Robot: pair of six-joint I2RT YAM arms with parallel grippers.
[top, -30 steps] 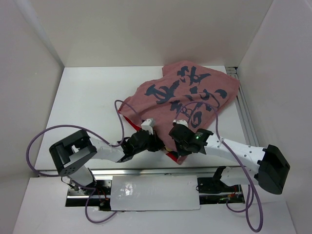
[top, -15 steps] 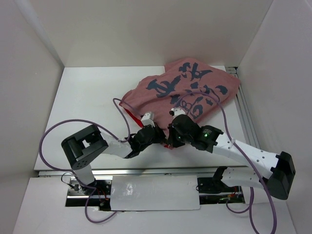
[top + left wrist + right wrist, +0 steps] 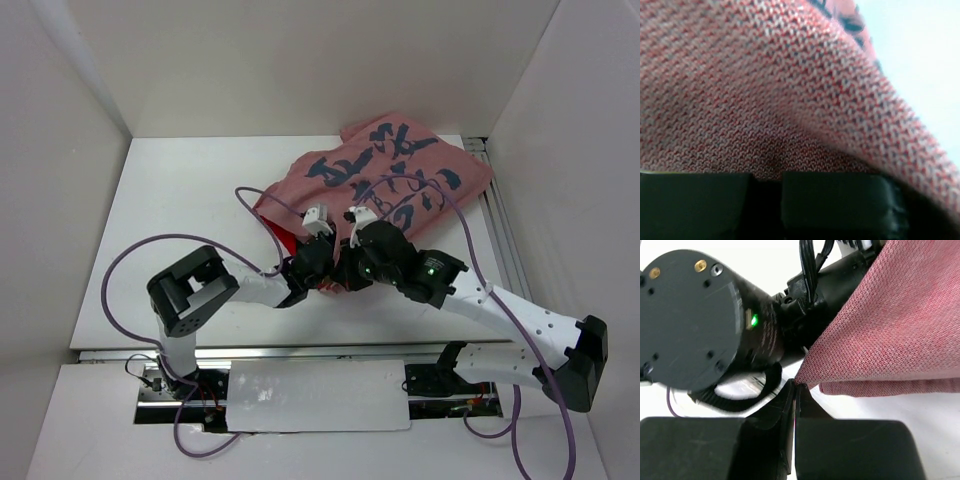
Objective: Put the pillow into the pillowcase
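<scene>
The pillowcase (image 3: 395, 180) lies bunched at the back right of the table, its faded pink-red face with dark blue marks turned up. My left gripper (image 3: 318, 262) and right gripper (image 3: 350, 262) sit side by side at its near edge. In the right wrist view my right gripper (image 3: 797, 386) is shut on a pointed corner of the pillowcase (image 3: 890, 325). In the left wrist view the knit pillowcase (image 3: 790, 90) fills the frame and drapes over my shut left gripper (image 3: 767, 176). The pillow is hidden.
A metal rail (image 3: 503, 235) runs along the table's right edge, beside the right wall. Purple cables (image 3: 125, 262) loop over the table by the left arm. The left arm's black wrist housing (image 3: 695, 320) sits close against my right gripper.
Both grippers have travelled away from the bases toward the back with the pillowcase's near edge. The cloth has bunched further to the back right. The right gripper has closed on the corner.
</scene>
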